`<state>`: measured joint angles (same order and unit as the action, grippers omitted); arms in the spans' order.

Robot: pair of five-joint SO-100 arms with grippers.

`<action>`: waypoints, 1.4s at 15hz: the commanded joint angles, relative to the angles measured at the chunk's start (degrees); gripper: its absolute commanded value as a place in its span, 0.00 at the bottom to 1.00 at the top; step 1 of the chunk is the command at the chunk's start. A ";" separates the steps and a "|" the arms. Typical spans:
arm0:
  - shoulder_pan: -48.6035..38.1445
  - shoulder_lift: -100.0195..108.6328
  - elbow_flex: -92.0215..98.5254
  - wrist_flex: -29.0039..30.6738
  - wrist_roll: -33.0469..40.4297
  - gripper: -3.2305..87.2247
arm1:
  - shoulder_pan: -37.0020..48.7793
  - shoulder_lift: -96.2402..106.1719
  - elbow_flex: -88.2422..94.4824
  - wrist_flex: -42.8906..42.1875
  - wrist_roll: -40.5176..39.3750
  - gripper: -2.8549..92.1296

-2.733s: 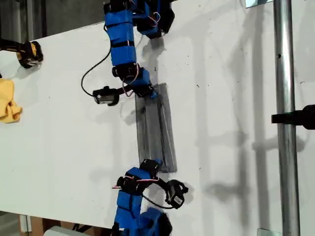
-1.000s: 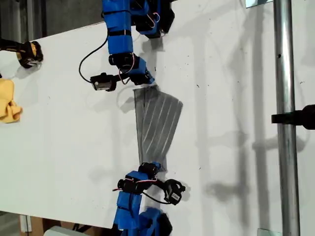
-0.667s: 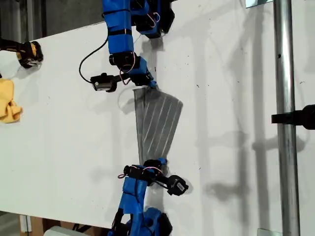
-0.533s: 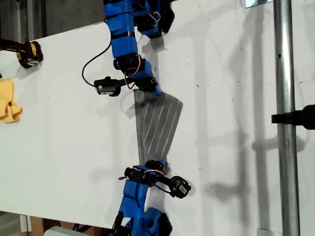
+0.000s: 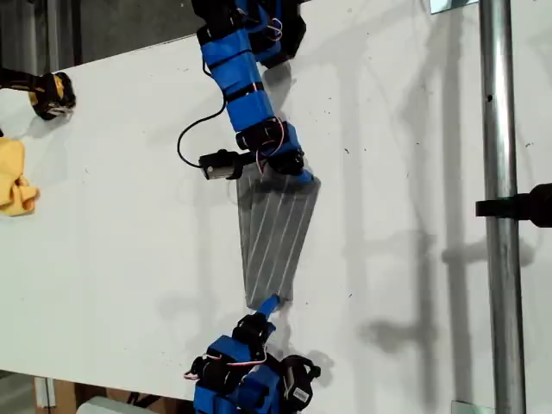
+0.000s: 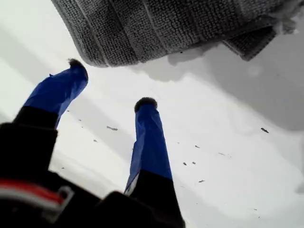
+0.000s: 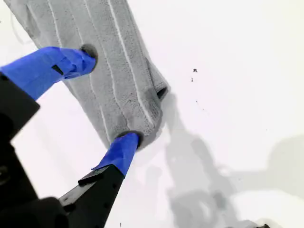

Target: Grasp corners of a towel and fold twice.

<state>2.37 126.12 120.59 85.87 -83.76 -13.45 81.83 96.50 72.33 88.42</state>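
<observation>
1. The towel (image 5: pixel 274 233) is lying folded on the white table (image 5: pixel 112 190) near the middle of the exterior view. It is running from a wide end at 12 o'clock to a narrow end at 6 o'clock.
2. My second gripper (image 5: pixel 297 172) is reaching in from 12 o'clock and sitting over the wide end. Its jaws are spreading wide across the cloth (image 7: pixel 109 71). One fingertip (image 7: pixel 85 53) is hovering over the striped fabric and the other is over its edge, with nothing pinched between them.
3. My first gripper (image 5: pixel 269 304) is coming up from 6 o'clock and hovering just beside the narrow end. Its jaws are gaping open and empty, their tips lying just short of the towel's edge (image 6: pixel 166 28).
4. A yellow cloth (image 5: pixel 13 185) is sitting well apart at 9 o'clock, and a metal pole (image 5: pixel 500 216) is crossing the view at 3 o'clock.
</observation>
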 commanded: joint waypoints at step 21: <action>0.09 8.44 6.59 -1.05 -1.32 0.33 | 14.68 8.70 -6.77 13.62 -15.64 0.03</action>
<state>2.02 133.33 127.62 84.81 -84.90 -1.93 85.96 91.41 84.73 75.76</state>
